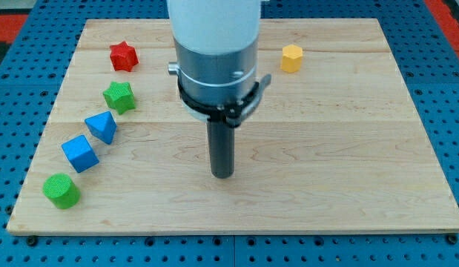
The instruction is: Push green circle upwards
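Observation:
The green circle (61,190), a short green cylinder, sits near the board's bottom left corner. My tip (222,175) rests on the board near the middle, far to the right of the green circle and a little higher in the view. The rod hangs from the large white and grey arm body (216,52) at the view's top centre. Nothing touches the green circle.
A blue cube (80,153), a blue triangle (101,127), a green star (119,97) and a red star (123,55) run in a line up from the green circle. A yellow hexagon (291,58) sits at the top right. The wooden board (348,163) lies on a blue pegboard.

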You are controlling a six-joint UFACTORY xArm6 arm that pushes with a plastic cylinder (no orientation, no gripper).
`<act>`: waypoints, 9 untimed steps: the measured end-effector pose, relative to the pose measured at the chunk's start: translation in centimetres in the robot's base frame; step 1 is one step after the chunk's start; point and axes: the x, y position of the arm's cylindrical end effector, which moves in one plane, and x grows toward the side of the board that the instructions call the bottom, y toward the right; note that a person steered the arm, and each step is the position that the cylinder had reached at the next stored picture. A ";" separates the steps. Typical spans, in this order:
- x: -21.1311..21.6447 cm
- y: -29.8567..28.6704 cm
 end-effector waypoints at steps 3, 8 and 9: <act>7.2 -7.9; -0.7 -19.2; -1.9 -16.3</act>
